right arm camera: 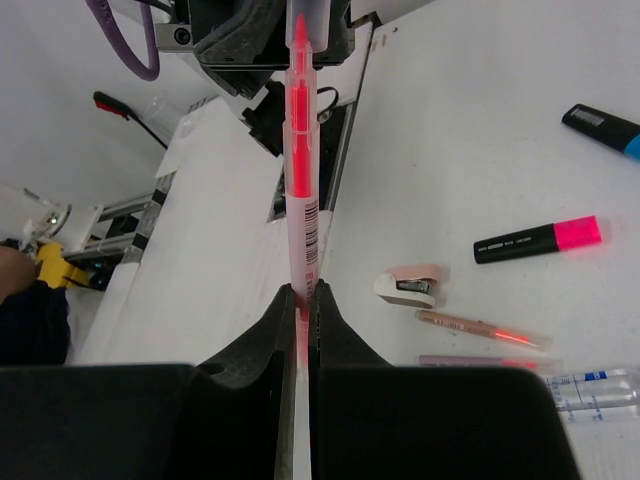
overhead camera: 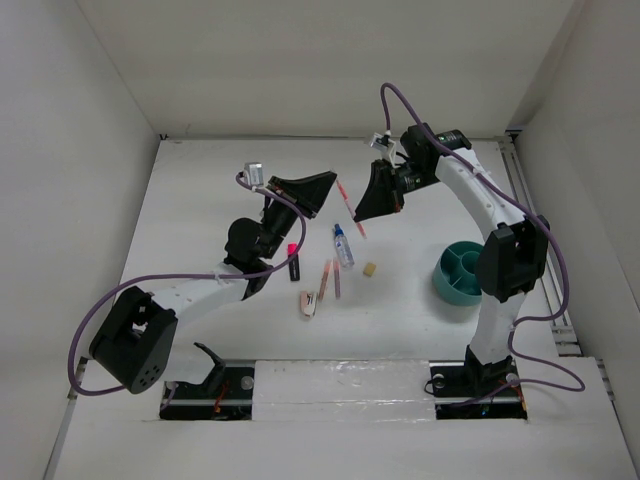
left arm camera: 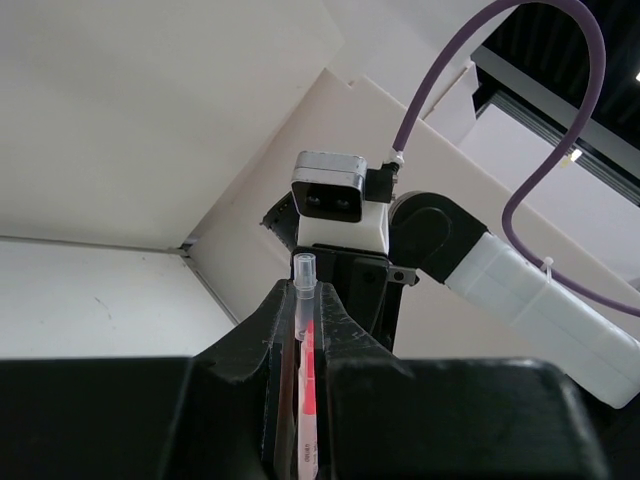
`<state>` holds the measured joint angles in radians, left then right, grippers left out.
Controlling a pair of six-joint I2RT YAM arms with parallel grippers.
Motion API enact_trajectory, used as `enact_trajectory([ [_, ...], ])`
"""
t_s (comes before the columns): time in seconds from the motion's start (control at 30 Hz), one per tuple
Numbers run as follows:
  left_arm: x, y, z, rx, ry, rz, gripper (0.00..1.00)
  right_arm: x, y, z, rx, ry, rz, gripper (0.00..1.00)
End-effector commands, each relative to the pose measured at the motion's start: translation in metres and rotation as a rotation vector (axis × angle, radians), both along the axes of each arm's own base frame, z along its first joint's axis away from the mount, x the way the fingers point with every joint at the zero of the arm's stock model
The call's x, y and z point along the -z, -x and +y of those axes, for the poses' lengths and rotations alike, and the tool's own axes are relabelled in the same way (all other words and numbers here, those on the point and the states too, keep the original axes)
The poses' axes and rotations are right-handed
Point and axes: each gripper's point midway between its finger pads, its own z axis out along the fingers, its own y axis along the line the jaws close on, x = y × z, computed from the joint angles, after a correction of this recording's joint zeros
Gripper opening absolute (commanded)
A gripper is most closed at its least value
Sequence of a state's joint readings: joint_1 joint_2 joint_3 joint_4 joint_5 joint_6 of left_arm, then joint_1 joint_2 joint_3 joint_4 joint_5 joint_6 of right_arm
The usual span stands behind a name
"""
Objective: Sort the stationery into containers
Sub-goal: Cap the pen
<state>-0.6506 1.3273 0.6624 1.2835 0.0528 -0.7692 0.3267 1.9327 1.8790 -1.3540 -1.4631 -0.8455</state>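
Both arms are up off the table (overhead camera: pixel 400 330), claws almost nose to nose above the far side of the spread. The right claw (right arm camera: pixel 303 292) is clenched on a thin pink pen (right arm camera: pixel 300 150), and the barrel runs straight out towards the left arm (overhead camera: pixel 200 290). The left claw (left arm camera: pixel 303 297) is clenched too, with a pink barrel and a clear end poking out between its jaws. That looks to me like one pen gripped by both, a mid-air pass, probably to get it lined up with the claw so it can go end-first into the cup. I can't say for certain it's a single pen. It hangs in the air, well apart from the teal cup (overhead camera: pixel 440 285).

The cup sits on the right of the table, partly hidden behind the right arm (overhead camera: pixel 490 215). My guess is that arm will do the dropping. Nothing shows in the compartments I can see.

Now the count of what's loose on the table:
- **Pens:** two thin pens (overhead camera: pixel 325 278) lying side by side.
- **Stapler:** one stapler (overhead camera: pixel 310 303), just beside the pens.
- **Bottle:** one bottle (overhead camera: pixel 343 246).
- **Eraser:** one eraser cube (overhead camera: pixel 370 269).
- **Highlighters:** one pink-capped highlighter (overhead camera: pixel 293 262) and one blue-capped highlighter (right arm camera: pixel 605 130).

That's seven lying loose, one pen aloft, one cup.
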Motion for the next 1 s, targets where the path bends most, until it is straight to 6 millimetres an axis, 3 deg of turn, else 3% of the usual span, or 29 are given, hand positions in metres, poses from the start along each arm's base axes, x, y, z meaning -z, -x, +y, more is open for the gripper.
enact_trajectory([
  [0.0, -0.020, 0.013, 0.001, 0.034, 0.050, -0.077, 0.00, -0.022, 0.003, 0.001, -0.009, -0.063, -0.030, 0.00],
  [0.2, -0.021, 0.015, 0.001, 0.042, 0.052, -0.087, 0.00, -0.020, 0.000, 0.002, -0.010, -0.066, -0.009, 0.00],
  [0.37, -0.019, 0.021, -0.021, 0.009, 0.004, -0.084, 0.00, -0.029, -0.002, 0.004, -0.012, -0.085, -0.006, 0.00],
  [0.6, -0.028, 0.025, -0.024, 0.016, 0.020, -0.131, 0.00, -0.035, 0.001, 0.000, -0.007, -0.105, -0.003, 0.00],
  [0.7, -0.022, 0.034, -0.025, 0.015, 0.007, -0.168, 0.00, -0.032, 0.002, -0.004, 0.003, -0.109, 0.023, 0.00],
  [0.97, -0.007, 0.036, -0.034, 0.066, 0.006, -0.139, 0.00, -0.041, -0.002, -0.019, 0.043, -0.158, 0.026, 0.00],
])
